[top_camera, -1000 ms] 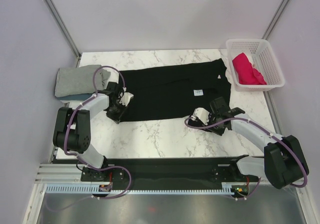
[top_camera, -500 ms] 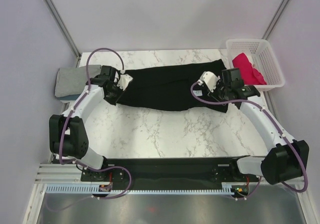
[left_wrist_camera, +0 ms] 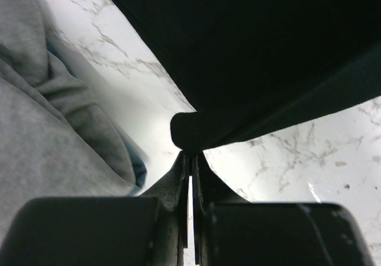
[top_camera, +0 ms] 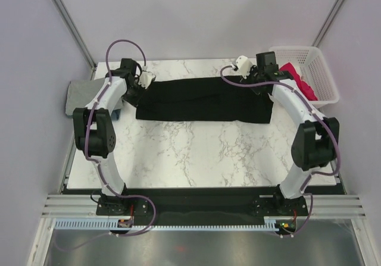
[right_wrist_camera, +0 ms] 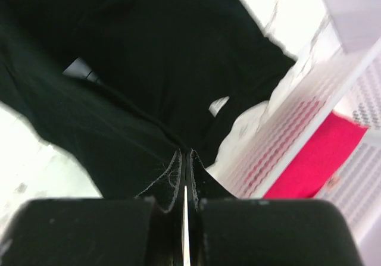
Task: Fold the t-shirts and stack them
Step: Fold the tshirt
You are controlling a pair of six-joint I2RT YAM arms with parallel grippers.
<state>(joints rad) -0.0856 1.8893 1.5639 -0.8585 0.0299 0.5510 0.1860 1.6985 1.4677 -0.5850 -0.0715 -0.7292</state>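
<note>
- The black t-shirt [top_camera: 202,99] runs as a long, flat band from my left gripper [left_wrist_camera: 190,157] across to my right gripper [right_wrist_camera: 184,154], over the marble table [top_camera: 196,147].
- My left gripper is pinched tight on the shirt's left end. A rounded roll of black cloth bulges just past the fingertips, and the rest spreads away ahead and to the right.
- My right gripper is likewise clamped on the shirt's right end. The cloth fans out ahead and to the left, and a few fine threads cling to the fingers.
- The grey t-shirt [left_wrist_camera: 41,129] lies just to the left of my left gripper as a soft, creased pile. An edge of the blue t-shirt [left_wrist_camera: 138,166] peeks out from under it.
- The crimson-pink t-shirt [right_wrist_camera: 315,153] sits to the right of my right gripper, inside the basket [right_wrist_camera: 286,129], whose wall stands close beside the fingers.
- The black cloth is matte and limp. The table is white stone with grey veins. The basket is stiff white plastic with rows of small holes.
</note>
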